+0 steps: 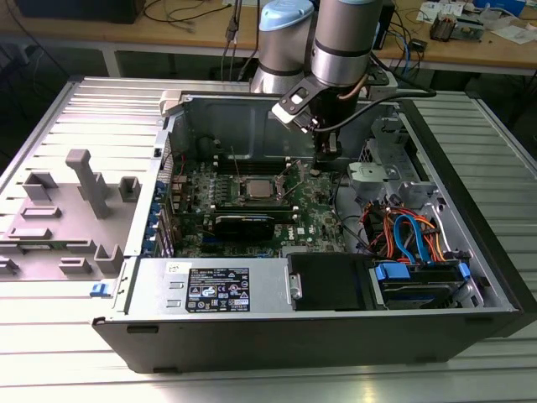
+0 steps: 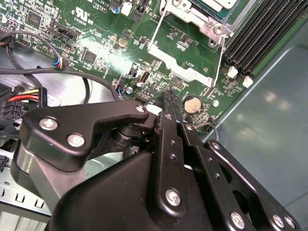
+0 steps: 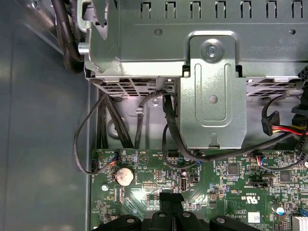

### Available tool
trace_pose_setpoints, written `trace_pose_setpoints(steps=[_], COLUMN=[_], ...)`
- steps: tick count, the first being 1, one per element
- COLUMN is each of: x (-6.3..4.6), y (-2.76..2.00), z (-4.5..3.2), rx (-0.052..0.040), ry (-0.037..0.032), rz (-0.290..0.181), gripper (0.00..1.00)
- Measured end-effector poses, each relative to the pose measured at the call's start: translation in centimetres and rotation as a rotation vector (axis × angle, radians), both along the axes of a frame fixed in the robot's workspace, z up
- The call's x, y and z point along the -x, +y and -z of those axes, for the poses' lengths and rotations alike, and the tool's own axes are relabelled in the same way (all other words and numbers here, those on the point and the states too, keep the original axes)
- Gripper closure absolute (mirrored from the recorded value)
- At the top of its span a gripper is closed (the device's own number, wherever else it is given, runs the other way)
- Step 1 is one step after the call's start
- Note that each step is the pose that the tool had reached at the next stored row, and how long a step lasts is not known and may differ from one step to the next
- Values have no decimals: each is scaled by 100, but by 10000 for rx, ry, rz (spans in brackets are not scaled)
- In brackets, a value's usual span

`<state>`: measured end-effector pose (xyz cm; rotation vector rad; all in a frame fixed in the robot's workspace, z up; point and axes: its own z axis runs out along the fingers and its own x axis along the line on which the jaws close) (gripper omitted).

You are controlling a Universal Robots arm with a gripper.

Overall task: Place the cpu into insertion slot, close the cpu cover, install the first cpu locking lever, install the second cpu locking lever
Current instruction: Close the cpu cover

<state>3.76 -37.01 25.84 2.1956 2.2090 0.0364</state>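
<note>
Cpu (image 1: 257, 189) seated in slot (image 1: 271, 200); cover (image 2: 192, 18) seemingly raised; levers (image 2: 155, 29) judged unlatched. Gripper (image 2: 168, 97) positioned at exterior view's right of slot, jaws narrow, nothing held.

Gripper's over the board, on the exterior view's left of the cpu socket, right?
Not quite. The gripper is over the board, but on the exterior view's right of the socket, not its left. The exterior view shows it.

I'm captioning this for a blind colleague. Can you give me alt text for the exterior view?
A robot arm extends down into an open computer case lying on a metal table. Its gripper hangs over the green circuit board, to the exterior view's right of the square processor socket.
</note>
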Motion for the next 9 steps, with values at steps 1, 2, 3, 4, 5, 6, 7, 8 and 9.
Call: trace_pose_setpoints(steps=[1, 2, 3, 4, 5, 6, 7, 8, 9], x=[0, 0, 0, 0, 3, 7, 10, 14, 17], y=[0, 0, 0, 0, 0, 0, 0, 0, 0], z=[0, 0, 1, 2, 4, 7, 10, 12, 16], rx=[0, 0, 0, 1, 0, 0, 0, 3, 4], ry=[0, 0, 0, 0, -1, 2, 4, 7, 12], rz=[-3, -22, -35, -56, -94, -157, -240, -338, -450], gripper=[89, 89, 89, 89, 89, 89, 89, 89, 89])
